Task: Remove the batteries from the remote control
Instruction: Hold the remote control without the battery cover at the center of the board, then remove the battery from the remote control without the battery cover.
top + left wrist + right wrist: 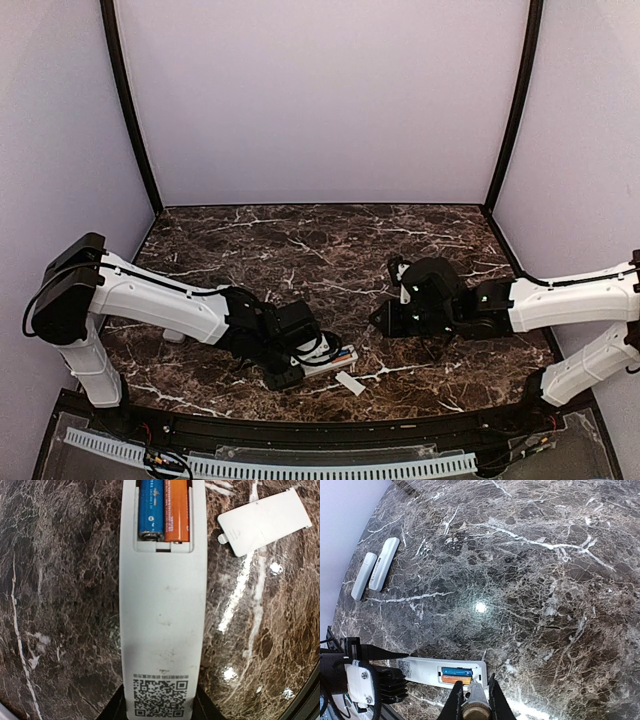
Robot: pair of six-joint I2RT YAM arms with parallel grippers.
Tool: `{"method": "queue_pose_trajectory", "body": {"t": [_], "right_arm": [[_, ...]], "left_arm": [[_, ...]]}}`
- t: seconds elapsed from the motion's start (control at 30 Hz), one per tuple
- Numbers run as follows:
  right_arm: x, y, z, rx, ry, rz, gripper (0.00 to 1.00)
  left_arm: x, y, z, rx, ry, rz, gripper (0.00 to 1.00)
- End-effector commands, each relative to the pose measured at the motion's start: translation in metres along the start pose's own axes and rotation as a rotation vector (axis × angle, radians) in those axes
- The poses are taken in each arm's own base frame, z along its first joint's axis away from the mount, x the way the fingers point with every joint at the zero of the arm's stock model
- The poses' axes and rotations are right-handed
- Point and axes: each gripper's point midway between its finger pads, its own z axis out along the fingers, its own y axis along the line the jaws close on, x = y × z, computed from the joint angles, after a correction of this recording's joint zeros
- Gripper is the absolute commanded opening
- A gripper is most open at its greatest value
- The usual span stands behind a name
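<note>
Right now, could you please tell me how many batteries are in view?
2: a blue battery and an orange battery, side by side in the open compartment of the remote. Others may be hidden elsewhere.

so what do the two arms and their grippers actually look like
The left arm and right arm both have smooth white link shells, with black joints and boxy black wrist sections. Thin black cables loop beside the left wrist. The left gripper and right gripper have black fingers. No markings on the arms are legible.
</note>
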Motion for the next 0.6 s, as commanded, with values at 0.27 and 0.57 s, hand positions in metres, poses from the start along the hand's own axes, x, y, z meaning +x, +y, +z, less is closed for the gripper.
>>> {"method": "queue_pose_trajectory", "body": {"t": [0.27,0.57], "right_arm": [[0.0141,-0.005,0.0029,0.031,0.055,0.039,0.0],[0.0185,-0.0077,0.0008,0.048,0.076,0.066,0.0]], "left_arm": [[0.0033,0.0097,0.0066,-0.04,0.029,-0.01,0.23],[0.0038,0.0103,0.0073,-0.044,0.034,-0.009,0.23]]}}
